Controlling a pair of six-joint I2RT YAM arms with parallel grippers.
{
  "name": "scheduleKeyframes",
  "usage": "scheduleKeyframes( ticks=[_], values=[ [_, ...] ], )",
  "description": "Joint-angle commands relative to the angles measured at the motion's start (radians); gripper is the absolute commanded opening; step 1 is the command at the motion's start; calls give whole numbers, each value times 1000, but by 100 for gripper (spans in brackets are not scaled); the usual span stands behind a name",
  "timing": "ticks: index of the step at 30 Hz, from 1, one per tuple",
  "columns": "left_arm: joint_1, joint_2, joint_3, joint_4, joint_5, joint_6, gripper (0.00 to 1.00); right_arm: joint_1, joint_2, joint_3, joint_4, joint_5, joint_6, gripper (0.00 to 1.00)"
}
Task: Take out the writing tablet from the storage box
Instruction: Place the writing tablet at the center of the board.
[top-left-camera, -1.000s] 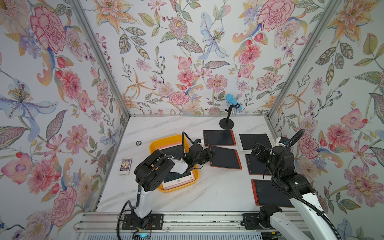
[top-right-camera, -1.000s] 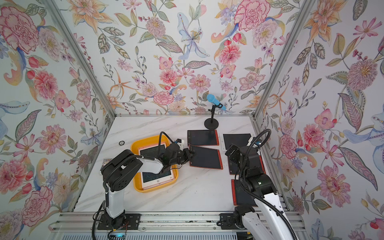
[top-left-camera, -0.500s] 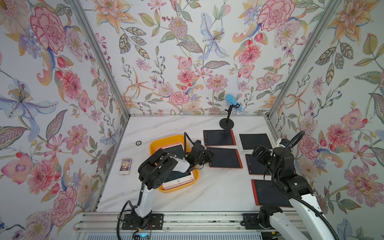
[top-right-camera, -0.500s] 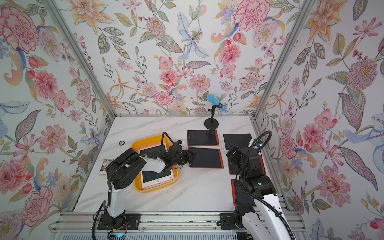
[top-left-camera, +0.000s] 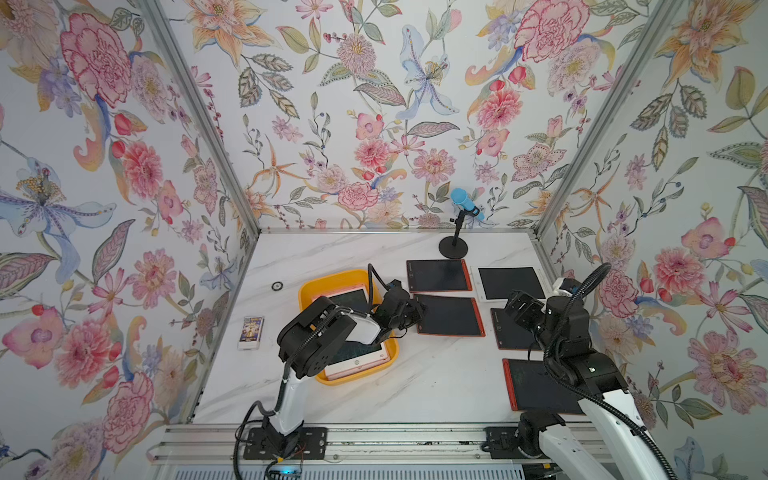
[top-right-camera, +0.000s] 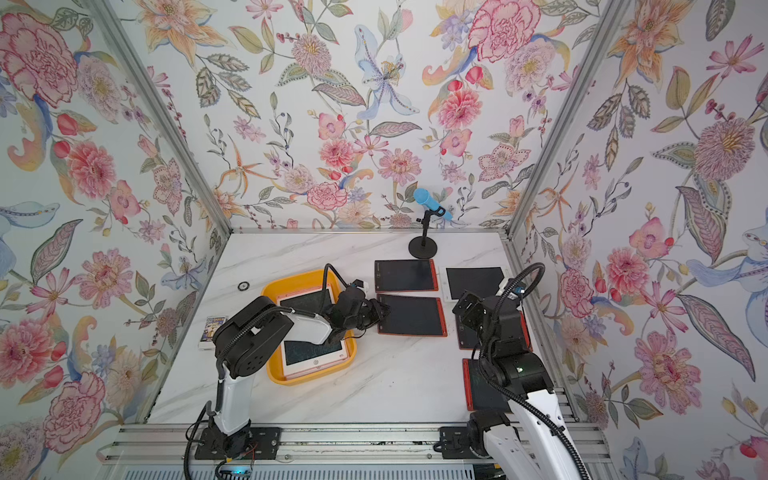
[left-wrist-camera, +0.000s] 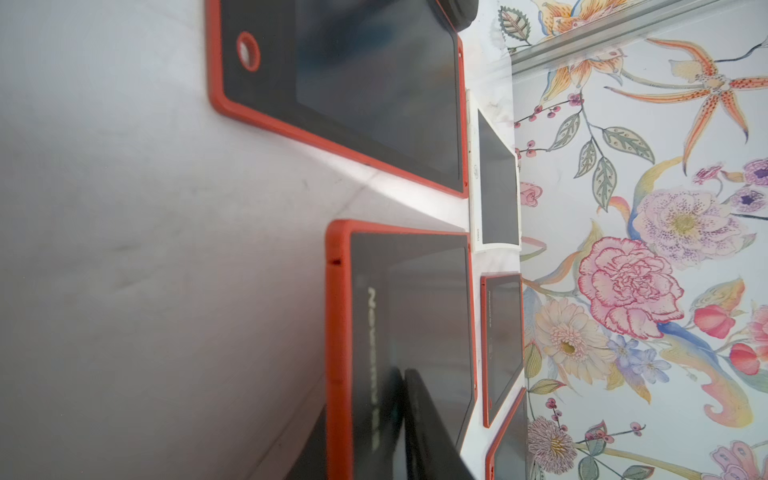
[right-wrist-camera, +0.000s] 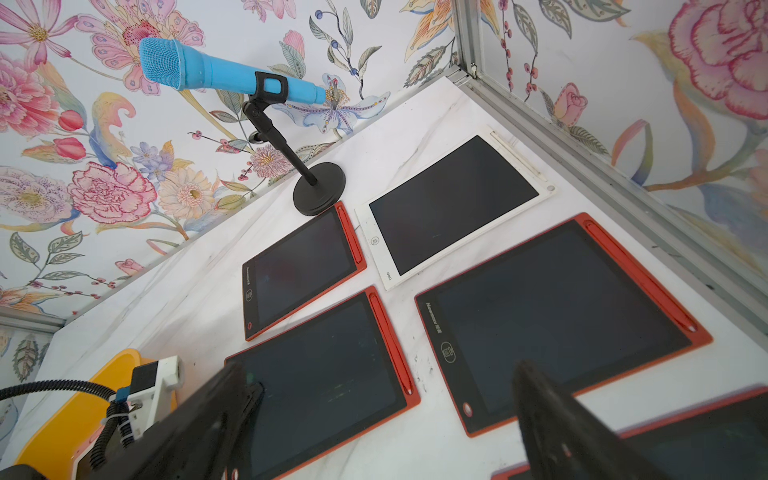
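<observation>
The storage box (top-left-camera: 306, 291) (top-right-camera: 271, 293) is a yellow tray at the table's middle left. A pink-framed writing tablet (top-left-camera: 358, 362) (top-right-camera: 315, 358) lies in it, and another one (top-left-camera: 348, 297) sits at its far end. A red-framed writing tablet (top-left-camera: 449, 316) (top-right-camera: 411, 316) (left-wrist-camera: 419, 291) (right-wrist-camera: 324, 382) lies flat on the table just right of the box. My left gripper (top-left-camera: 416, 311) (top-right-camera: 381, 312) straddles that tablet's near edge with its jaws slightly apart, the upper finger (left-wrist-camera: 428, 424) over the screen. My right gripper (top-left-camera: 519, 306) (right-wrist-camera: 382, 419) hovers open and empty over the tablets at the right.
More tablets lie right of the box: red-framed ones (top-left-camera: 438, 275) (top-left-camera: 512, 335) (top-left-camera: 536, 386) and a white one (top-left-camera: 509, 283). A blue microphone on a black stand (top-left-camera: 454, 246) stands at the back. A small card box (top-left-camera: 250, 332) and a ring (top-left-camera: 277, 286) lie at the left.
The left jaws have parted from a tight grip on the red-framed tablet's edge. That tablet has settled square and flat on the table. The right arm has hardly moved.
</observation>
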Motion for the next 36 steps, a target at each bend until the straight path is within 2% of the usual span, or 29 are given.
scheduleKeyframes(
  ticks=[1, 25, 36],
  values=[
    [12, 51, 5, -57, -43, 0, 21, -11, -12, -15, 7, -3, -15, 100],
    [37, 62, -56, -20, -83, -45, 16, -40, -11, -47, 8, -22, -13, 100],
    [41, 78, -32, -51, -67, -19, 19, -46, -18, -50, 6, -25, -15, 100]
  ],
)
